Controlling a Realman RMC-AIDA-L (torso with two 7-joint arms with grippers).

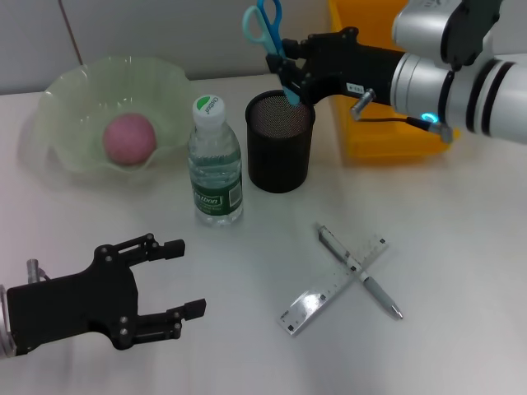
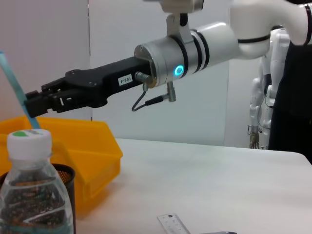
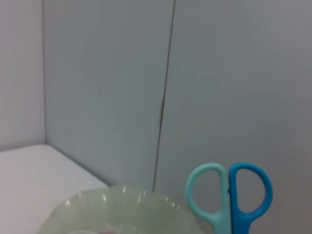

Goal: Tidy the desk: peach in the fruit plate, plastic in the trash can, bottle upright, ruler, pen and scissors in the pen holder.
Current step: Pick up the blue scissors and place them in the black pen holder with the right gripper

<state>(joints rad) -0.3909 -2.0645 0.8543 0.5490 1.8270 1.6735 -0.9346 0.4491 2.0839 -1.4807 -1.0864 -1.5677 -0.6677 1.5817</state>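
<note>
The pen holder is a round cup of black wire mesh standing beside an upright bottle of clear, ribbed plastic with a white cap. Left of them a frilly, translucent green fruit plate holds a round pink peach. A yellow plastic bin sits to the right of the holder. Nearer the front, a slim silver pen lies crossed over a flat, clear ruler, the two touching.

The right gripper reaches in level from the right above the holder's rim, its fingers pinching the scissors with the two-tone blue loops up and the blades pointing down into the mesh cup. The left gripper rests low at the front left, its fingers spread and holding nothing.
</note>
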